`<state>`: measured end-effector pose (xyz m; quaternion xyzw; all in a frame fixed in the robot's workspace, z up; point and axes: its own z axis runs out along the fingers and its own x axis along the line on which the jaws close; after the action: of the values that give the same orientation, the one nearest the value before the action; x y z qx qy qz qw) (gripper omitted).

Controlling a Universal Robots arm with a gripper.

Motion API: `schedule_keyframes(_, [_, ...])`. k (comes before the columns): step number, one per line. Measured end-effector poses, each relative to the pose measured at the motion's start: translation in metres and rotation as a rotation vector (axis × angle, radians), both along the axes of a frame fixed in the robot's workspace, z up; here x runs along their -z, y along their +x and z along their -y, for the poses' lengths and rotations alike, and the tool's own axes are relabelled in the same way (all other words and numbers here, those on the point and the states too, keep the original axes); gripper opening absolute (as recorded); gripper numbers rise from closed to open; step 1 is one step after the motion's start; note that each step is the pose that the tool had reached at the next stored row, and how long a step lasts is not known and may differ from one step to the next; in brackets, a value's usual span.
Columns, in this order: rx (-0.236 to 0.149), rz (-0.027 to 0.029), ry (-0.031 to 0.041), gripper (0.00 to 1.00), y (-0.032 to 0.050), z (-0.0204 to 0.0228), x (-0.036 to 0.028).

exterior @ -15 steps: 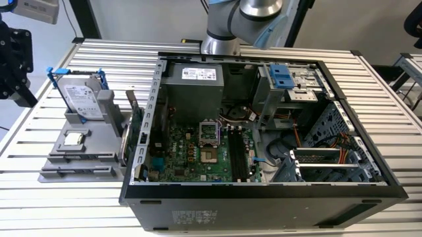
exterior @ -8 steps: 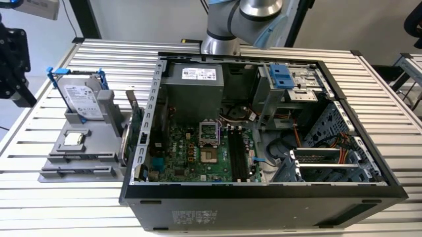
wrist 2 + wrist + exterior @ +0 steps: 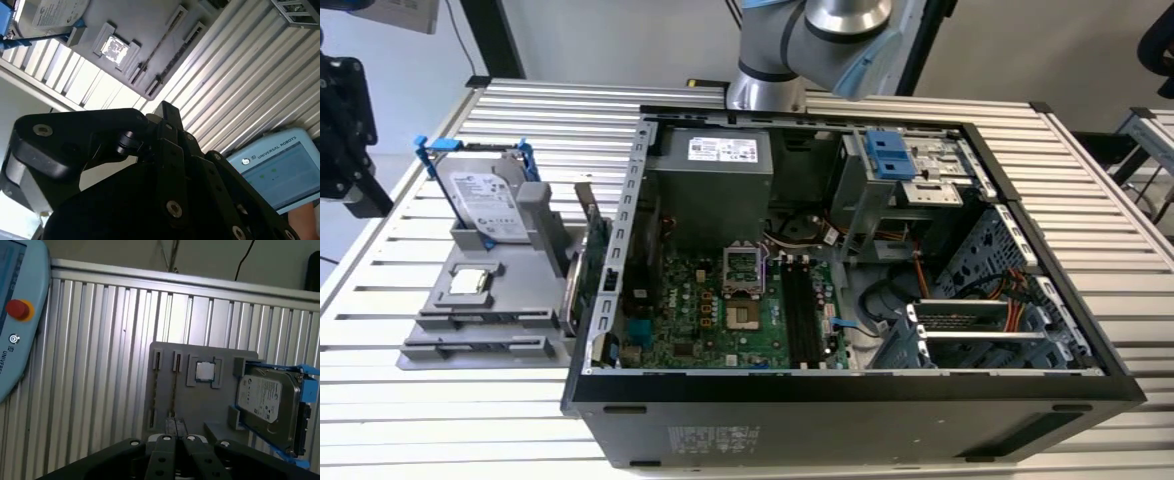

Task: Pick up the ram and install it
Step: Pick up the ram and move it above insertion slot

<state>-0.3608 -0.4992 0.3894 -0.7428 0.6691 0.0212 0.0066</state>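
**Ram (image 3: pixel 173 390) waiting in its holder, claw (image 3: pixel 175 425) clenched and empty short of it**

A slatted metal table (image 3: pixel 1121 180) carried an open computer case (image 3: pixel 854 410). The black memory slots (image 3: pixel 801 310) on its motherboard ran near to far and looked unfilled. On the exterior view's left of the case stood a grey parts holder (image 3: pixel 440 345). At the holder's far end a hard drive (image 3: pixel 487 200) in a blue bracket stood upright. A processor chip (image 3: pixel 470 282) lay in the middle, and the narrow stick slots took the near end.

The claw hung clear of the table and touched nothing. Its fingertips were pressed together with nothing between them. The ram showed edge-on in the first wrist view as a thin grey line seated in one of those near-end slots. It lay ahead of the claw and apart from it. Its long axis ran straight away from the fingertips, about in line with the seam between them. By that lie, the fingers' closing direction seemed to cross the stick's thin faces. Installation had not begun.
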Motion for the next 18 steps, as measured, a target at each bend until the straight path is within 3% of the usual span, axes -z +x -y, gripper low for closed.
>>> schedule_keyframes(15, [-0.006, 0.0, 0.0, 0.0, 0.0, 0.0, 0.0])
schedule_keyframes(16, [-0.006, 0.0, 0.0, 1.0, 0.0, 0.0, 0.0])
schedule_keyframes(18, [-0.006, 0.0, 0.0, 1.0, 0.0, 0.0, 0.0])
